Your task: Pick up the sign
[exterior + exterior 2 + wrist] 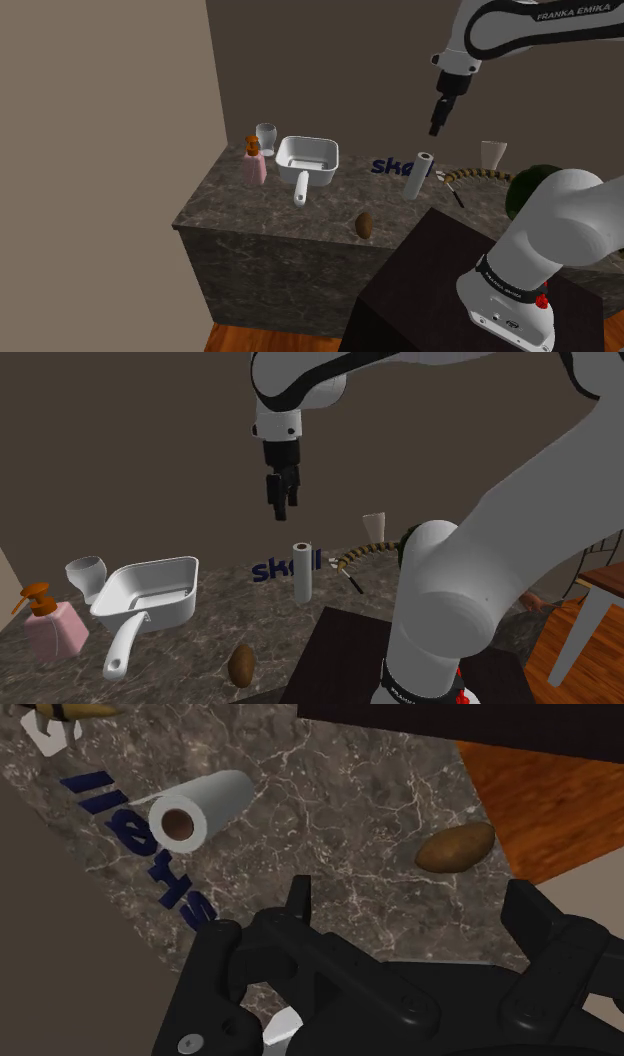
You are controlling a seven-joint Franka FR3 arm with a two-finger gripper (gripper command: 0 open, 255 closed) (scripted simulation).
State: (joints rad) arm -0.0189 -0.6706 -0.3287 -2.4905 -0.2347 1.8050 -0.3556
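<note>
Clearly clasping nothing yet: black fingers [300, 904] spread well apart on the gripper [412, 904], bare marbled table [350, 794] between them. Hanging high over the table in the shoulder view, pointed straight down, well above everything: a safe height for crossing without clipping the upright paper roll [417, 176]. Not yet over the sign [385, 166], judging by the wrist view: blue letters off to one side of the fingers, along the seam between table and wall [50, 964], just behind the roll. Partly screened by that roll in the second exterior view, so probably best taken at the free end of the word, away from the roll. Hard to tell whether standing on edge or lying flat; worth settling before turning the wrist to pinch across the thin letters. Farther out: a brown potato [364, 225] near the table's front edge, a white pan [308, 160] with handle toward the front, a pink soap bottle [256, 165] and a glass [266, 137] at the far end, all well apart from the sign and no hindrance. By the look of things, at the approach step: a shift toward the wall and a descent needed before any closing; chief risk, toppling the roll onto the letters.
</note>
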